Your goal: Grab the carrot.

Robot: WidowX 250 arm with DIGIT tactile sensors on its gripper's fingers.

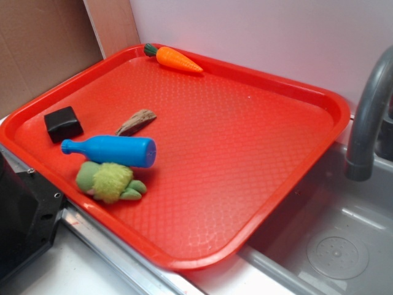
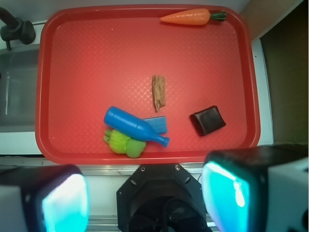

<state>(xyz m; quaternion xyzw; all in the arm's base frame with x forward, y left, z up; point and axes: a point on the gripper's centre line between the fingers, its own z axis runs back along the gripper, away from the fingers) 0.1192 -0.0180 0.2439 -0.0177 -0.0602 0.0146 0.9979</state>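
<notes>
Bright orange plastic toy carrot (image 1: 178,59) lying against far rim of red plastic tray (image 1: 264,184) | fingers (image 2: 65,203) spread wide, empty, hovering well short | grasp pending

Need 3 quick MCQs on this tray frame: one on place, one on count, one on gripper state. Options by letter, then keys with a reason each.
1. Where does the carrot lie?
A. against the tray's far rim
B. beside the blue bottle
C. in the sink

2. How many things lie on the red tray?
A. three
B. six
C. seven

3. How is the gripper?
A. shut on the carrot
B. open, holding nothing
C. shut on the bottle

Answers: 1 A, it sits along the rim, apart from the rest. 2 B, carrot, blue bottle, wood sliver, black block, green plush, flat blue piece. 3 B, the fingers stand wide apart off the tray.
</notes>
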